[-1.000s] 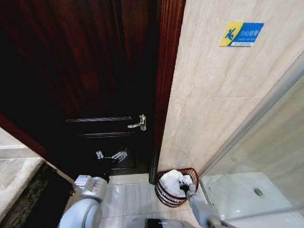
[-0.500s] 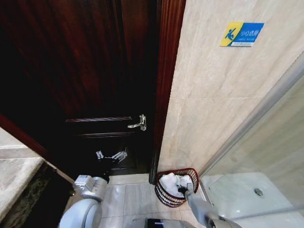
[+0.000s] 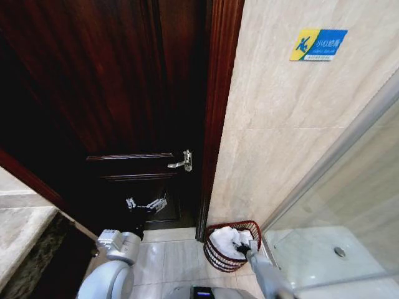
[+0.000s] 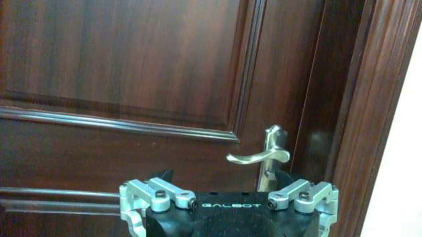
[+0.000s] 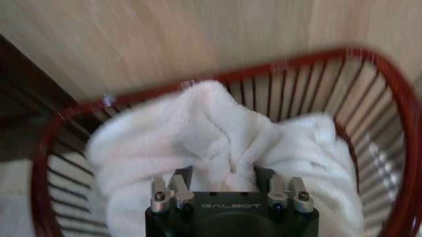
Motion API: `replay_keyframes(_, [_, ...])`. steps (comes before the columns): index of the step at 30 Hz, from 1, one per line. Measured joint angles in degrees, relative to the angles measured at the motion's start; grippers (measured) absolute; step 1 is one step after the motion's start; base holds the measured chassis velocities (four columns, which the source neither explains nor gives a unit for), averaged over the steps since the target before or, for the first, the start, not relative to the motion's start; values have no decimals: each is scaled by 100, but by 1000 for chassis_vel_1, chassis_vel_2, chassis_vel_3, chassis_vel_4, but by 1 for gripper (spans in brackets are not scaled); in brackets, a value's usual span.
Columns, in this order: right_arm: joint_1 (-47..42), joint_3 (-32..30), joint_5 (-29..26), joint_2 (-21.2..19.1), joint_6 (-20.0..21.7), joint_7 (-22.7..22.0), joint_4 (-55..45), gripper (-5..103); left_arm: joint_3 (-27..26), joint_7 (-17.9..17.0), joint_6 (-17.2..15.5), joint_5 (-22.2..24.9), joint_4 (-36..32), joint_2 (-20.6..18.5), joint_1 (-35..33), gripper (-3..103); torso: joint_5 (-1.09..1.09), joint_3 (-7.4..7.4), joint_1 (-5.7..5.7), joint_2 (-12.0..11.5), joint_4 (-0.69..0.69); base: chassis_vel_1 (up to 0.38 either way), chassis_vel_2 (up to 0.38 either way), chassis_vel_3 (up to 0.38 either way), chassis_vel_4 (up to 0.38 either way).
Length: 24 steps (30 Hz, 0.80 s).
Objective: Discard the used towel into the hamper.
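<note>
From the head view we see the round, slatted reddish hamper [image 3: 232, 245] on the tiled floor at five o'clock, against the marble wall, fluffy white towel [image 3: 227, 240] bunched inside. Our right tool [image 3: 242, 249] dips onto it. Left arm hangs parked by the dark door [image 3: 112, 93].

Left wrist: left tool [image 4: 231, 207] faces the lever handle [image 4: 264, 154]; it is open and empty.

Right wrist: right tool [image 5: 232, 174] pressed into the towel [image 5: 211, 143]; grip unclear.

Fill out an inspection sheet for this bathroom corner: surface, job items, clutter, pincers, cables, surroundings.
Surface: pale tiled floor.
Job items: white towel bunched inside the red-brown hamper, which stands by the wall.
Clutter: nothing seen.
Pincers: right pincer down in the hamper at the towel; left pincer raised before the dark door, below its handle.
Cables: nothing seen.
Surroundings: marble wall with a blue and yellow sign; glass shower panel.
</note>
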<state>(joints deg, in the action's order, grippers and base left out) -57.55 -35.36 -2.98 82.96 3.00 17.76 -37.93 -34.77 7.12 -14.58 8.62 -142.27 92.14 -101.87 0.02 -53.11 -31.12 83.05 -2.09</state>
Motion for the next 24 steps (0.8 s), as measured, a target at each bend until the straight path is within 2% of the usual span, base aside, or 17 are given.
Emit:
replay_keyframes(1, [-154, -4, -56, -9, 81, -2, -314, 66, 0, 0, 0, 0, 0, 0, 0, 100, -2, 0, 0, 0, -1, 0, 0, 0, 0])
replay_keyframes(3, [-422, -9, -151, -44, 156, -8, -823, 77, 0, 0, 0, 0, 0, 0, 0, 100, -3, 0, 0, 0, -1, 0, 0, 0, 0])
replay_keyframes(4, [-422, -9, -151, -44, 156, -8, -823, 77, 0, 0, 0, 0, 0, 0, 0, 100, -3, 0, 0, 0, -1, 0, 0, 0, 0])
replay_keyframes(6, [-917, -29, -360, -105, 216, -26, -1561, 88, 0, 0, 0, 0, 0, -1, 0, 100, -3, 0, -1, 0, 0, 0, 0, 0, 0])
replay_keyframes(7, [-917, -29, -360, -105, 216, -26, -1561, 88, 0, 0, 0, 0, 0, -1, 0, 100, -3, 0, -1, 0, 0, 0, 0, 0, 0])
replay_keyframes(10, [-1613, -91, -641, -111, 152, -116, -2553, 99, 0, 0, 0, 0, 0, 1, 0, 100, -2, 1, 0, 0, 1, 0, 0, 0, 0])
replay_keyframes(11, [-1613, -91, -641, -111, 152, -116, -2553, 99, 0, 0, 0, 0, 0, 1, 0, 100, -2, 1, 0, 0, 1, 0, 0, 0, 0])
replay_keyframes(14, [-2312, -145, -793, -83, -72, -190, -3647, 100, 0, 0, 0, 0, 0, -1, 0, 100, -3, 1, 0, 0, 1, 0, 0, 0, 0])
replay_keyframes(15, [-2312, -145, -793, -83, -72, -190, -3647, 100, 0, 0, 0, 0, 0, -1, 0, 100, -3, 1, 0, 0, 1, 0, 0, 0, 0])
replay_keyframes(18, [-2819, -221, -940, 2, -162, -286, -4674, 100, 0, 0, 0, 0, 0, 1, 0, 100, -3, 1, 0, 0, 0, 0, 0, 0, 0])
replay_keyframes(20, [-2935, -233, -970, 16, -172, -319, -4911, 100, 0, 0, 0, 0, 0, 0, 0, 100, -3, 1, 0, 0, -1, 0, 0, 0, 0])
replay_keyframes(22, [-3343, -279, -988, 76, -257, -404, -5757, 100, 0, 0, 0, 0, 0, 0, 0, 100, -3, 1, 0, 0, 0, 0, 0, 0, 0])
replay_keyframes(24, [-3499, -297, -980, 118, -295, -432, -6065, 100, 0, 0, 0, 0, 0, 1, 0, 100, -4, 1, 0, 1, 0, 0, 0, 0, 0])
